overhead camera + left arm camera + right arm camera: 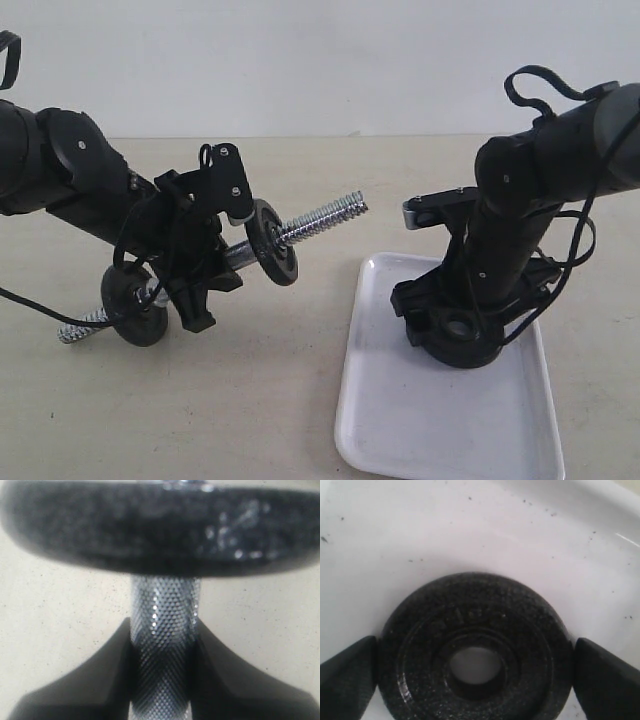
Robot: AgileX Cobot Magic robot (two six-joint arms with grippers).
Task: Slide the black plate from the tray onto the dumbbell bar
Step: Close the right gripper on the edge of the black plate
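My left gripper (222, 258) (164, 672) is shut on the knurled middle of the dumbbell bar (164, 610) and holds it tilted above the table. The bar's threaded end (325, 215) points toward the right arm. One black disc (272, 242) (160, 530) sits on the bar just past the jaws, and another (135, 305) hangs near the lower end. On the white tray (400, 420) (470, 525) the black plate (475, 615) (452, 352) lies flat. My right gripper (455, 335) (475, 675) is lowered over it, open, its fingers (350, 672) flanking the rim closely.
The beige table (280, 400) runs around the tray and under the raised bar. Black cables loop off both arms (540, 95). Between the bar's threaded tip and the right arm there is a gap of table.
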